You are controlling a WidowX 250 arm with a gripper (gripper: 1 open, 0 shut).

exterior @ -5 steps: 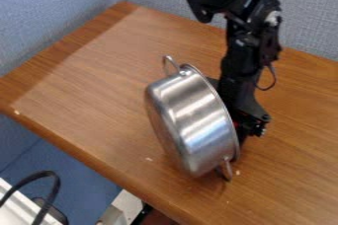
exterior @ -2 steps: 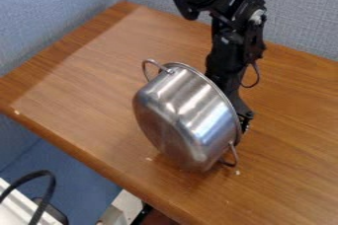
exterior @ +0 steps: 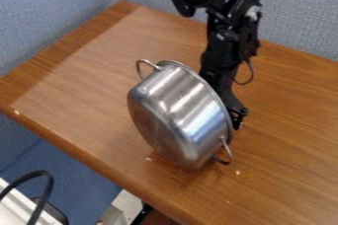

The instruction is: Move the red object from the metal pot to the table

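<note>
The metal pot (exterior: 179, 115) stands tipped up on its rim on the table (exterior: 79, 71), its shiny underside facing the camera and its opening turned away. My gripper (exterior: 234, 109) comes down behind the pot's right rim, close against it. The pot hides its fingertips, so I cannot tell how the jaws stand or whether they hold anything. The red object is out of view, and so is the pot's inside.
The black arm (exterior: 218, 17) rises from the pot toward the top of the frame. The table's front edge runs diagonally just below the pot. A black cable (exterior: 34, 194) arches over white equipment at lower left. A blue wall stands behind the table's far left corner.
The pot has shifted left and tipped more upright, so more of its underside faces the camera. The arm has moved a little left with it.
</note>
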